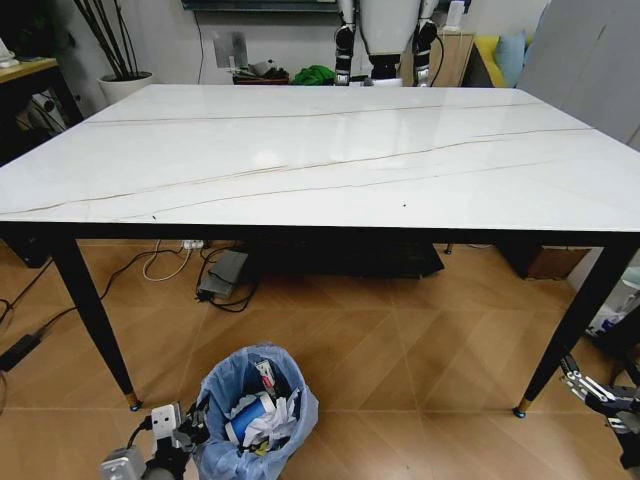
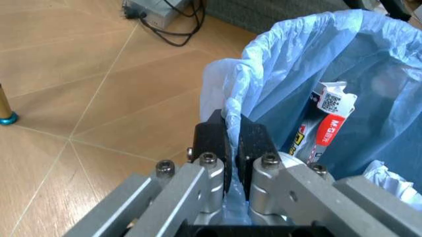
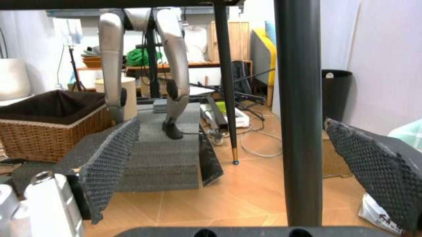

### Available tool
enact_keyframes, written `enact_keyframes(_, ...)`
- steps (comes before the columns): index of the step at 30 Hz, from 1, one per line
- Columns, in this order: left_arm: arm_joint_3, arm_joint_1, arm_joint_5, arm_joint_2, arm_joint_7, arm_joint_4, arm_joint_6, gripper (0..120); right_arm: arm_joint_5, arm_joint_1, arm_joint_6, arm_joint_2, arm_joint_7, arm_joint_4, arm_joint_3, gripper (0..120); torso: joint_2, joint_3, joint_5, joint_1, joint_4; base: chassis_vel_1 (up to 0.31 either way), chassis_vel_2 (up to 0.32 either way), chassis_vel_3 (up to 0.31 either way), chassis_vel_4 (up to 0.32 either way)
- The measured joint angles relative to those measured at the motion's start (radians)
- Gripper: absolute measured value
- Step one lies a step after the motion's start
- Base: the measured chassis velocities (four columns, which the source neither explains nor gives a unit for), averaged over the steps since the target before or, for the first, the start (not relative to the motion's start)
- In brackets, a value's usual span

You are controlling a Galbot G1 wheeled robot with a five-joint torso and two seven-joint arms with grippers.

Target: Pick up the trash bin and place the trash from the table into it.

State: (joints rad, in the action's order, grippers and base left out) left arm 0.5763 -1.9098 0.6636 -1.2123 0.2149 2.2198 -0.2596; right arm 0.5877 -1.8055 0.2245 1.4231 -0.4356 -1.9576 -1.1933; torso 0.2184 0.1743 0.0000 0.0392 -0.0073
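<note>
1. Left wrist view first: our left gripper point(image 2: 232, 143) has its two black fingertips pressed nearly together, and they pinch the rim of the small round trash bin lined with a crinkly translucent blue plastic bag point(image 2: 310, 59). A fold of the blue liner is caught between the tips.
2. From the head view we see the left gripper point(image 1: 190, 428) low at our left, right against the near-left edge of the trash bin point(image 1: 255, 410). The bin stands upright on the wooden floor point(image 1: 400, 370), mouth facing up, to the right of the table's near-left leg.
3. Inside the bin we spot the trash: a white and red carton point(image 2: 326, 123) standing on end against the liner, its long axis running up and down, and crumpled white paper wads point(image 2: 392, 182) beside it. From the head view a blue paper cup point(image 1: 243, 420) lies among the paper.
4. The large rectangular white marble-look table with thin dark veins and slim black legs point(image 1: 320, 150) stretches across in front of us.
5. Our right gripper point(image 1: 600, 395) hangs low at our right, near the table's near-right leg point(image 3: 298, 113). In the right wrist view its two textured dark pads point(image 3: 108, 165) are spread wide apart, holding nothing, with that black leg between them, farther off.
</note>
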Motion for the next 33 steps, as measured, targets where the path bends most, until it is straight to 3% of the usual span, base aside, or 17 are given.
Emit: enact_keyframes(33, 0.029, 0.025, 0.038, -0.001, 0.012, -0.023, -0.001, 0, -0.008, 0.001, 0.006, 0.008, -0.013, 0.006, 0.014, 100, -0.128, -0.100, 0.0000, -0.029, 0.0000, 0.000, 0.000, 0.000, 0.000)
